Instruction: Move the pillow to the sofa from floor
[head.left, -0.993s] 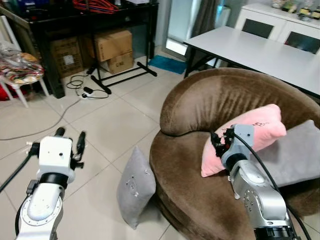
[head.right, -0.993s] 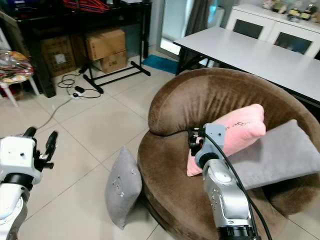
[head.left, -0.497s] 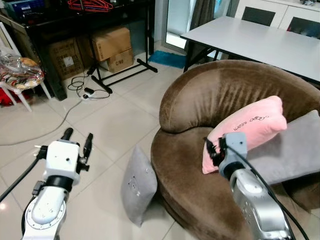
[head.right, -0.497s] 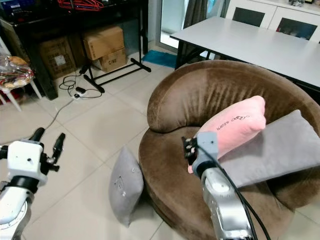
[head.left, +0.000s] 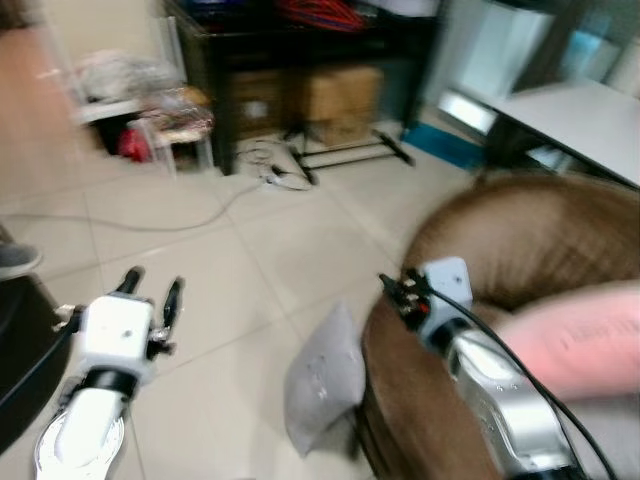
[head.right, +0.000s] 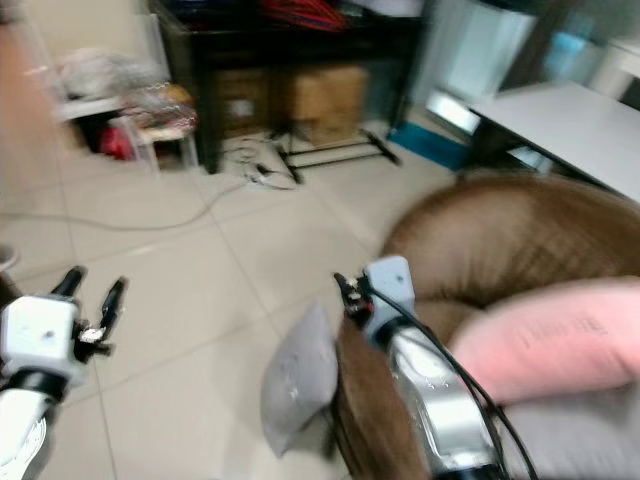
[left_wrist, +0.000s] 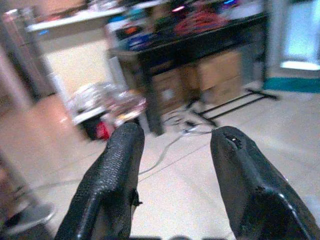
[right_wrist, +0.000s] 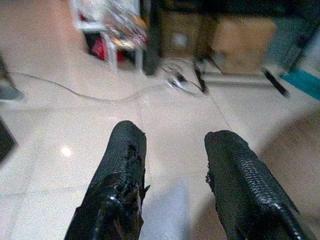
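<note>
The head views were blurred, but open tiled floor (head.left: 200, 260) stretched from the robot out to a black rack (head.left: 300, 60) with boxes at 12 o'clock, and the brown sofa (head.left: 520, 260) edge curved in at 2 o'clock. The grey pillow (head.left: 322, 382) stood on edge on the floor, long axis near upright, leaning against the sofa's front, with a pink pillow (head.right: 540, 340) lying on the seat. The left gripper (head.left: 150, 295) hung over bare tile at 10 o'clock and the right gripper (head.left: 398, 292) above the sofa's rim, each with fingers spread wide and empty; the right wrist view caught the grey pillow's top between the fingers (right_wrist: 122, 170).
</note>
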